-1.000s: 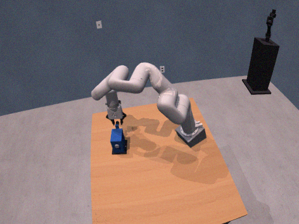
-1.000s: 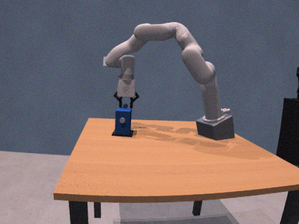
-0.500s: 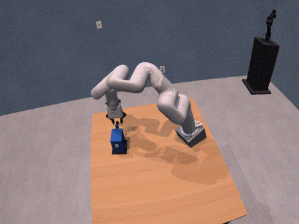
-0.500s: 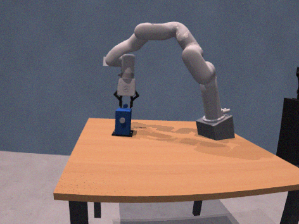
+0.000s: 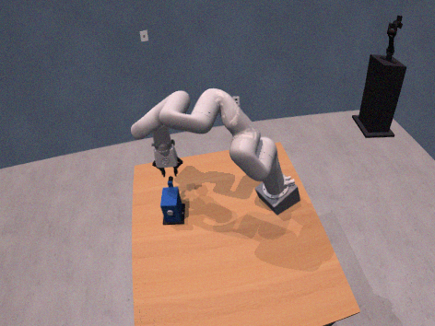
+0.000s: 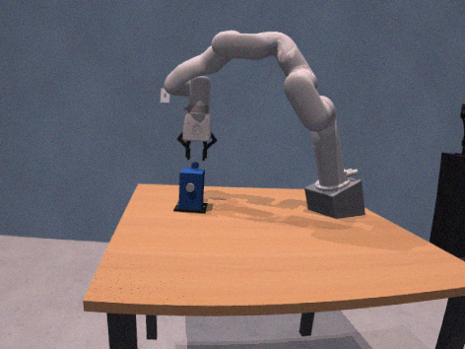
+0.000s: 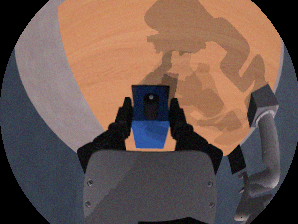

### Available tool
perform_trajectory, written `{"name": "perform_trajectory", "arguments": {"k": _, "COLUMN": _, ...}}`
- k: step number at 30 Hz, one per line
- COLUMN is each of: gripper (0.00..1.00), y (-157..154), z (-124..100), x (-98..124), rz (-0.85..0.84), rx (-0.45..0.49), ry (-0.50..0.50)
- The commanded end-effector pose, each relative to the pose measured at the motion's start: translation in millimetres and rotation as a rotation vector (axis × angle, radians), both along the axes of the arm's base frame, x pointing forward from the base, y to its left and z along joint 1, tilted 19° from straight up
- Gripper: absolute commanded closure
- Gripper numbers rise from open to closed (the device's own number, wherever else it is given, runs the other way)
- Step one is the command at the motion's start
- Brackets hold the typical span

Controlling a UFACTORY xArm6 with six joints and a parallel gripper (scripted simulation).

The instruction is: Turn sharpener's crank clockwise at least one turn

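Observation:
The blue pencil sharpener [image 5: 171, 204] stands on a black base at the back left of the orange table; it also shows in the exterior view [image 6: 191, 189]. Its blue crank knob [image 6: 195, 165] sticks up at the top, and shows in the top view too [image 5: 170, 182]. My gripper [image 6: 196, 154] hangs straight above the knob, fingers pointing down and open, with a small gap between the fingertips and the knob. In the wrist view the sharpener [image 7: 150, 123] appears below, between my two black fingers. Nothing is held.
The arm's grey base [image 5: 277, 195] is bolted at the back right of the table. A dark pedestal with a small black robot arm stands on the floor far to the right. The table's left edge is close to the sharpener.

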State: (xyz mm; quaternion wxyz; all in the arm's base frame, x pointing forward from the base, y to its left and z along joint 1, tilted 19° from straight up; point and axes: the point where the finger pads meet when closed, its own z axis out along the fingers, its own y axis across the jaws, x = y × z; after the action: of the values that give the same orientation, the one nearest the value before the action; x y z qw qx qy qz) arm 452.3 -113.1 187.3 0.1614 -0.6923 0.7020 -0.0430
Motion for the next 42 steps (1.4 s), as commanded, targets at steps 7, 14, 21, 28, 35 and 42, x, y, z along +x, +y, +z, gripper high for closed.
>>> {"name": "perform_trajectory", "arguments": {"k": 7, "gripper": 0.46, "y": -4, "z": 25, "x": -7, "rz": 0.0, "rx": -0.001, "ry": -0.003}}
{"name": "perform_trajectory", "arguments": {"k": 14, "gripper": 0.46, "y": -6, "z": 32, "x": -9, "rz": 0.0, "rx": -0.001, "ry": -0.003}}
{"name": "perform_trajectory", "arguments": {"k": 21, "gripper": 1.0, "y": -6, "z": 33, "x": -9, "rz": 0.0, "rx": -0.001, "ry": -0.003}}
{"name": "perform_trajectory", "arguments": {"k": 28, "gripper": 1.0, "y": -6, "z": 33, "x": -9, "rz": 0.0, "rx": -0.001, "ry": -0.003}}
{"name": "perform_trajectory", "arguments": {"k": 35, "gripper": 1.0, "y": -6, "z": 33, "x": -9, "rz": 0.0, "rx": -0.001, "ry": -0.003}}
{"name": "perform_trajectory", "arguments": {"k": 42, "gripper": 1.0, "y": -6, "z": 33, "x": -9, "rz": 0.0, "rx": -0.001, "ry": -0.003}}
